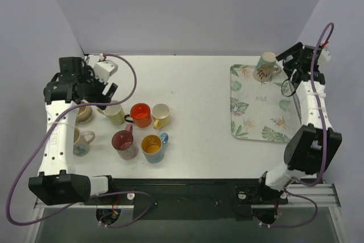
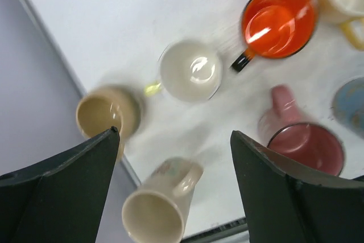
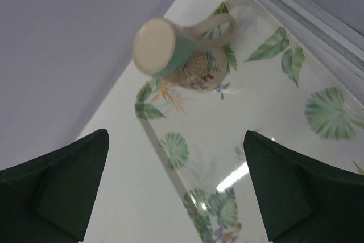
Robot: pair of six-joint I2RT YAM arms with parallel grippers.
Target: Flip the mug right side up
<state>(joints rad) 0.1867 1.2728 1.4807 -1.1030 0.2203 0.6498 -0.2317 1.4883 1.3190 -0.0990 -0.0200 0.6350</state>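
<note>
A leaf-patterned tray sits on the right side of a white table. At the tray's far corner stands the mug, cream with a teal band and a floral print. It is upside down, flat base facing up and handle towards the right edge. On the left side of the table seven upright mugs cluster together: a beige mug, a pale cream mug, an orange mug, a cream mug with a yellow handle, a floral mug, a pink mug and a blue mug. All look empty.

The right jaws are spread wide and hold nothing. The upside-down mug lies ahead of them, apart from both fingers.

The right arm stretches along the table's right edge, wrist turned left towards the mug. The left arm reaches up the left edge. The left jaws gape wide over the cluster, touching none.
</note>
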